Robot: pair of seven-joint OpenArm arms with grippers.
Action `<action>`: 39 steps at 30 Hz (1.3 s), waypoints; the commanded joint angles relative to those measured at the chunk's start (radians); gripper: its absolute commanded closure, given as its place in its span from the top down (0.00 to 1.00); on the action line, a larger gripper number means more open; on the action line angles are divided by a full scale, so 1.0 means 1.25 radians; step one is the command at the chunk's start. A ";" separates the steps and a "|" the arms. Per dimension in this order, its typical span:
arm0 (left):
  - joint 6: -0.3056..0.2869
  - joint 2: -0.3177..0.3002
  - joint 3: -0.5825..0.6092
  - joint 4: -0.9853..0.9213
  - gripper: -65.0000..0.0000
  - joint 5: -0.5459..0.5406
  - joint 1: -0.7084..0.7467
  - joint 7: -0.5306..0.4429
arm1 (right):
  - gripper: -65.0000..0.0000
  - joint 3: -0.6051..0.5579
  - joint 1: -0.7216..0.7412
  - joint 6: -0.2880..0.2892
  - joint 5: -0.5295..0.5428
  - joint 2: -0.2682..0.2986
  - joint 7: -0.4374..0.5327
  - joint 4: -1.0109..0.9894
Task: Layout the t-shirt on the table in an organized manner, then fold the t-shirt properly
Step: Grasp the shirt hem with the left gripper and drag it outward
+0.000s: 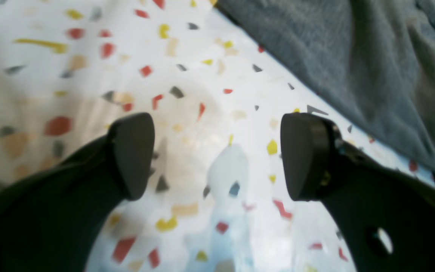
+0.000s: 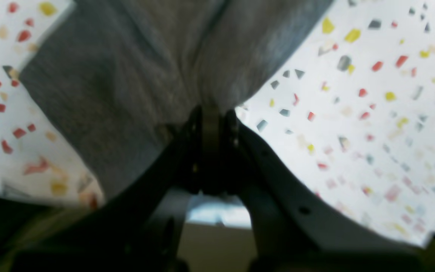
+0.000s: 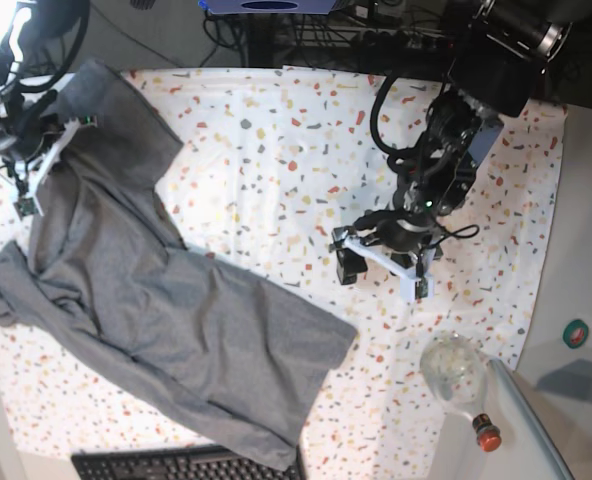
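Two blunt black fingers (image 1: 134, 155) fill your left wrist view, rounded like thick matte plastic paddles; they belong to the left gripper (image 1: 217, 156), whose jaws stand wide apart with only speckled cloth between them. That cloth covers the table (image 1: 187, 94): one wide flat surface, white, scattered with small red, orange, yellow and grey flecks. You can see a straight hem of the t-shirt (image 1: 353, 56) crossing the upper right corner of that view, near the gripper but apart from it.

Your right wrist view is blurred, yet the right gripper (image 2: 212, 113) shows its two dark fingers pressed together on a bunched fold of soft heather-grey knit, so it is clamped on the t-shirt.

From the base view you have one t-shirt (image 3: 166, 310), large, short-sleeved and creased, sprawling diagonally across the left half of the table (image 3: 276, 130), its lower hem near the front edge. The right gripper (image 3: 31, 170) sits at the garment's upper left part, at the far left edge. The left gripper (image 3: 381, 262) hangs over bare cloth right of centre, just beyond the shirt's hem corner. One clear rounded bottle (image 3: 456, 375) with a red cap lies at the lower right, and one black keyboard (image 3: 176, 466) shows along the bottom edge.
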 commanded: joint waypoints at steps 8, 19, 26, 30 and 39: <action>-0.001 0.107 -0.014 -0.232 0.76 -0.002 -0.147 -0.055 | 0.00 0.006 -0.013 -0.002 -0.005 0.047 0.001 0.025; 0.000 0.184 -0.014 -0.370 0.00 0.001 -0.216 -0.080 | 0.00 0.006 -0.008 -0.002 -0.006 0.048 0.003 0.025; 0.133 0.032 -0.015 0.001 0.00 -0.005 -0.049 -0.025 | 0.00 0.005 0.004 -0.002 -0.007 0.048 0.000 0.025; 0.422 -0.015 -0.015 0.256 0.00 -0.004 0.004 0.115 | 0.00 0.001 0.041 -0.002 -0.007 0.080 -0.001 0.023; 0.429 0.104 -0.006 0.139 0.00 -0.002 -0.173 0.243 | 0.00 0.000 0.233 -0.002 -0.007 0.143 -0.059 -0.142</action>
